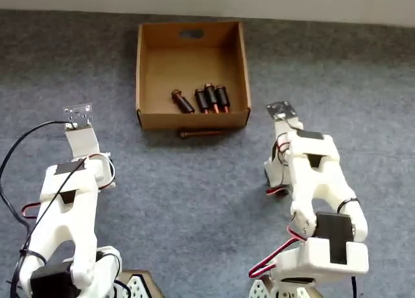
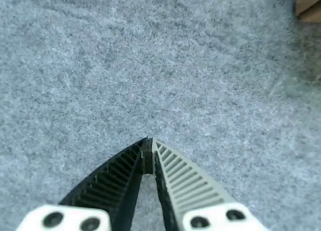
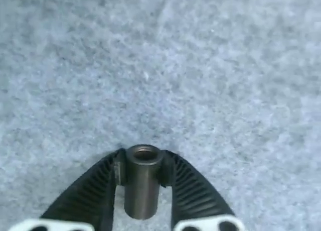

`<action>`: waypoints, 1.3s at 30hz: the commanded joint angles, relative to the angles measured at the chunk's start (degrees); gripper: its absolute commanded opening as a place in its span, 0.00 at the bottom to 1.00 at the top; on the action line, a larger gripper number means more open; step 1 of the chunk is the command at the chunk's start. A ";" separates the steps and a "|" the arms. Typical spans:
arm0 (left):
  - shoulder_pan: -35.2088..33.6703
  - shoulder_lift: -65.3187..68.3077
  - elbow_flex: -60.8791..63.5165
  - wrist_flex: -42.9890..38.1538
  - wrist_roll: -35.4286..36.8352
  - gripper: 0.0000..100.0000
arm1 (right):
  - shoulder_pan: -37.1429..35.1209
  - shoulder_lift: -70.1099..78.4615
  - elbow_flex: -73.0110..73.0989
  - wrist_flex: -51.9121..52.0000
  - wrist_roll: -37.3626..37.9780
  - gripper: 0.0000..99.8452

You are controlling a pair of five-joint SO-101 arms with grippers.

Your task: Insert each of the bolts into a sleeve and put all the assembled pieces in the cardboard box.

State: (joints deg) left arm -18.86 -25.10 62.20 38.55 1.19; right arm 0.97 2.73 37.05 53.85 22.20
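Dark sleeve (image 3: 143,183) grasped by right pincer (image 3: 143,161); left pincer (image 2: 149,145) clenched, empty; sleeve tilt could jam the bolt (image 1: 201,133).

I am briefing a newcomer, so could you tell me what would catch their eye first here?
The cardboard box at the far middle of the grey carpet, with four assembled pieces lying inside. A bare bolt lies on the carpet just in front of it, and the right claw grips a dark sleeve.
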 commanded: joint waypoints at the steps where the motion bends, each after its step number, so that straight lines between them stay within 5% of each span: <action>1: -0.40 -0.04 -0.75 -0.79 0.44 0.01 | 1.89 -4.53 -0.84 -0.75 0.79 0.00; 10: -0.40 -0.04 -0.75 -0.79 0.44 0.01 | -3.74 -42.86 11.12 7.08 0.35 0.00; 17: -0.13 -0.04 -0.75 -0.79 0.44 0.01 | -11.38 -70.46 29.76 -6.11 -8.00 0.00; 22: 5.14 -0.48 -1.98 1.67 -0.53 0.01 | -13.85 -74.95 38.81 -17.71 -14.42 0.00; 32: 21.05 1.54 -37.67 38.59 -8.00 0.15 | -8.57 -75.30 46.02 -21.32 -21.27 0.01; 39: 28.53 12.62 -43.30 33.32 -8.18 0.15 | -3.91 -75.30 48.75 -21.49 -21.36 0.01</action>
State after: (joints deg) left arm 6.99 -16.04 21.76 75.38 -6.73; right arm -4.22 -71.74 86.37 33.71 1.54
